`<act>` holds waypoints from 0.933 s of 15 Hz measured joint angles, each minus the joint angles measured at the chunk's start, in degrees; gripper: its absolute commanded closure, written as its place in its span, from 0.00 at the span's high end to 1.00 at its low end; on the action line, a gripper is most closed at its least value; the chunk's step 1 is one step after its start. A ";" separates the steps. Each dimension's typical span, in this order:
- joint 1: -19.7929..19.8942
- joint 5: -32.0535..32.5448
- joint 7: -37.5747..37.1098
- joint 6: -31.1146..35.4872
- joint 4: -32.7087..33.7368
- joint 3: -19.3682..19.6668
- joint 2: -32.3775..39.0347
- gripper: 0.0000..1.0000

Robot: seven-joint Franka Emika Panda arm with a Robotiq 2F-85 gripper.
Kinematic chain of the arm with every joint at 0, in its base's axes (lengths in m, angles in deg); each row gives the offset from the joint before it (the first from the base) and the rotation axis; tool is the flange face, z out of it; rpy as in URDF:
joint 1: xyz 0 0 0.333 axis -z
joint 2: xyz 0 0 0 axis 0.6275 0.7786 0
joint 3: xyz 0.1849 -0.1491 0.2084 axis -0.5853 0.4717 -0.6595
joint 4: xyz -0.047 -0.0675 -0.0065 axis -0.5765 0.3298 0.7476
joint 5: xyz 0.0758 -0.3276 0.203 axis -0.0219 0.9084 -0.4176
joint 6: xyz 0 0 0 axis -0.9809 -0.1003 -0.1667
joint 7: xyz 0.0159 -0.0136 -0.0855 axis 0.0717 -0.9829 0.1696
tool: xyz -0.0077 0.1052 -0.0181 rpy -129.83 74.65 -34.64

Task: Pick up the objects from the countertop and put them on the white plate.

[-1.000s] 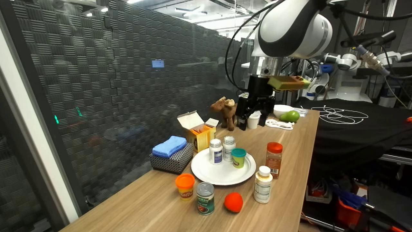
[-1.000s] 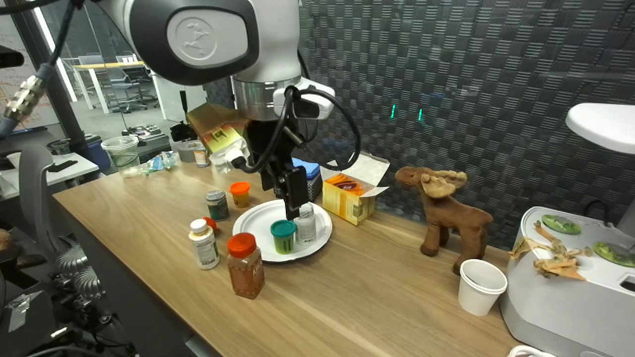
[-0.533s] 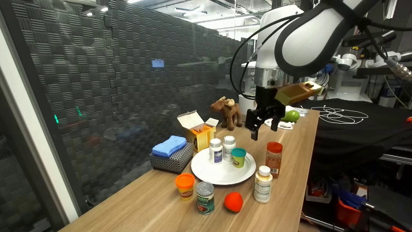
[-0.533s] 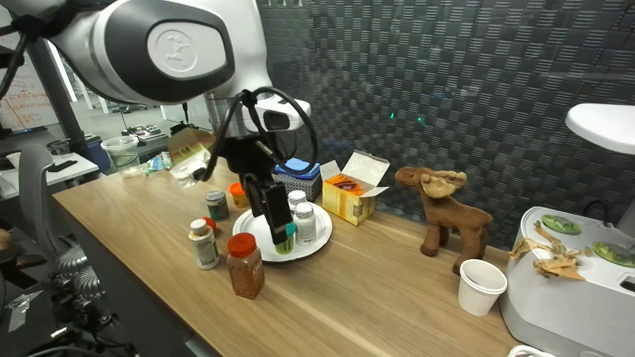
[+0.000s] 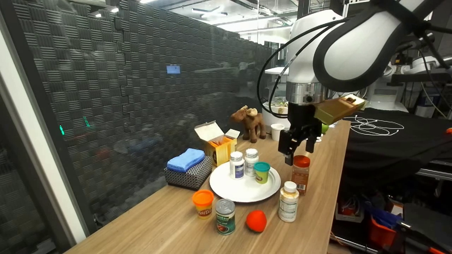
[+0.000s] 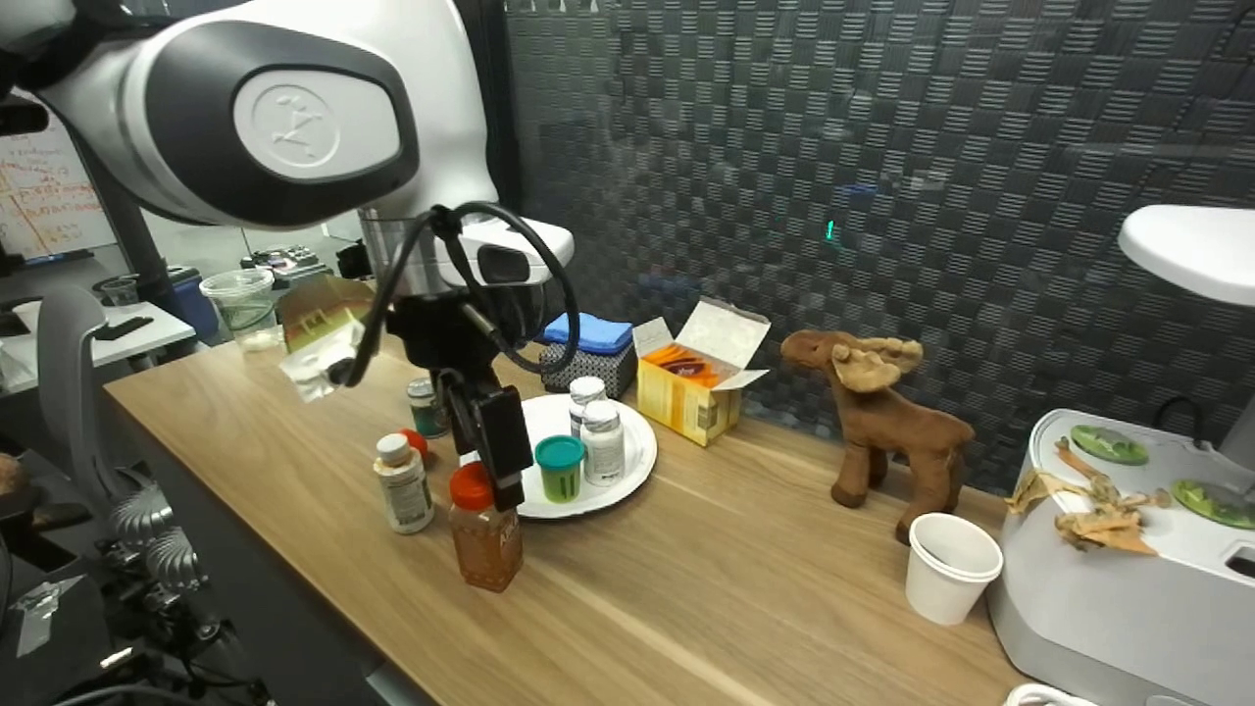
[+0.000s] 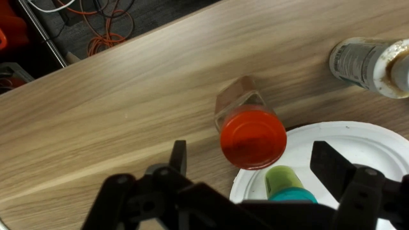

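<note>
Black hand [image 5: 299,156], jaws wide apart, near a red-lidded jar [image 5: 300,178], 3 containers [image 5: 251,168] standing on the white plate [image 5: 243,193]

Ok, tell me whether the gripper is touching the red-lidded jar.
Apart. In the wrist view, the gripper stands open: countertop shows between one fingertip and the red-lidded jar, the white plate between the jar and the other.

In an exterior view, with the plush moose [image 6: 900,427] as centre, white paper cups [image 6: 943,588] stand nested at five o'clock, a pale appliance [image 6: 1108,608] at four. Between nine and ten sits an open yellow carton [image 6: 689,400], and past it a dark patterned box [image 6: 614,373] (a blue block [image 6: 600,332] lies on top). In the wrist view, orange cord [image 7: 95,44] loops at ten o'clock.
</note>
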 measured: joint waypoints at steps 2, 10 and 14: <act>0.07 -0.45 0.99 0.00 -0.59 0.23 0.03 0.58; 0.06 -1.38 2.44 -0.44 -1.46 0.36 -0.60 0.24; -0.18 1.38 -3.96 -1.48 -1.62 -1.09 -3.27 0.24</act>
